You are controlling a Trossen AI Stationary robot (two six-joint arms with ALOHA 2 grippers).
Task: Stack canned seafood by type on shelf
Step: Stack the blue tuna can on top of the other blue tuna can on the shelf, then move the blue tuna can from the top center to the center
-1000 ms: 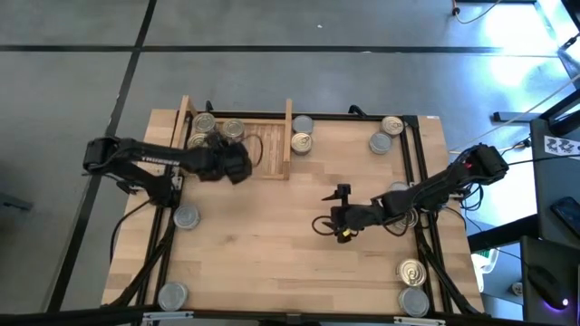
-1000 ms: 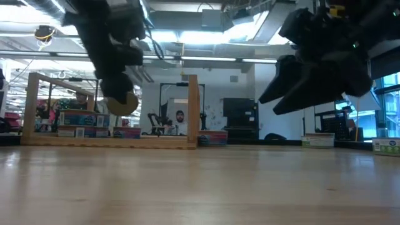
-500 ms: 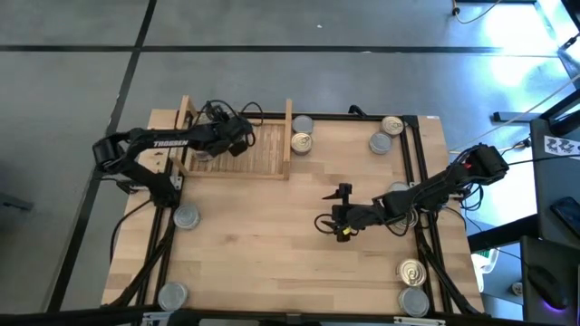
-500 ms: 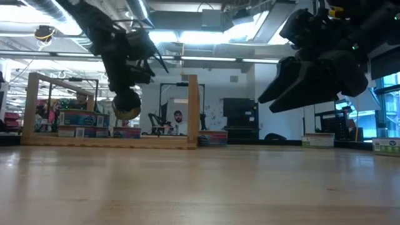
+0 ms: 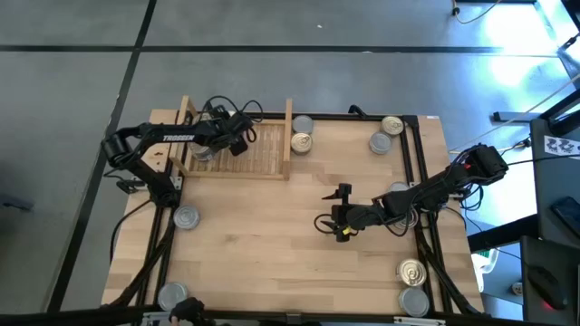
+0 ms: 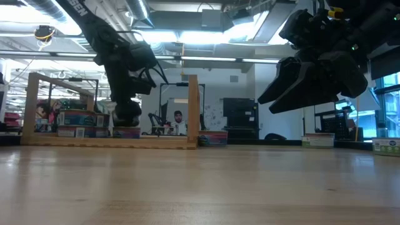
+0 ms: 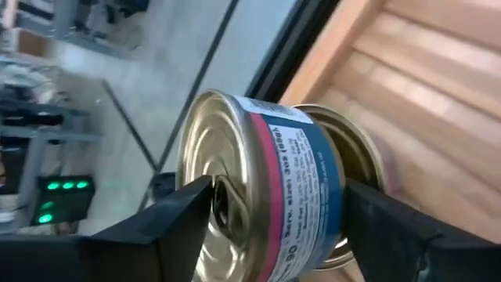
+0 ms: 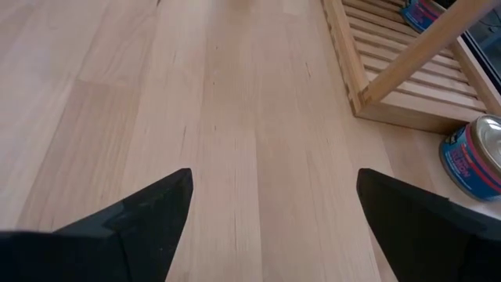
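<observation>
My left gripper (image 5: 237, 136) reaches over the far left part of the light-wood shelf (image 5: 263, 158). It is opening around a can (image 7: 266, 196) with a golden pull-tab top and a blue and red label. Just behind that can lies a second golden-topped can (image 7: 362, 160) on the shelf's slats. In the low view the can (image 6: 128, 116) in my gripper is low between the shelf's side boards. My right gripper (image 5: 328, 223) hovers open above bare table right of centre, with nothing between its fingers (image 8: 141, 211). My left gripper has the can between its two fingers, one finger at the golden top (image 7: 205, 205) and the other at the bottom end (image 7: 338, 205). The fingers slant down from the table's left side. The can is tipped on its edge; whether it touches the can behind, I cannot tell.
Two cans (image 5: 302, 132) stand just right of the shelf, one also seen as a blue-labelled can (image 8: 473, 160). Two more (image 5: 386, 133) sit at the far right. Others lie at the left edge (image 5: 186, 216), near left corner (image 5: 172, 294) and near right corner (image 5: 413, 285).
My left gripper has carried the can from over the shelf's near edge toward the far edge and has sunk down between the side boards. The can's golden face, which faced the table's near side, has turned away. My right gripper has kept still.
</observation>
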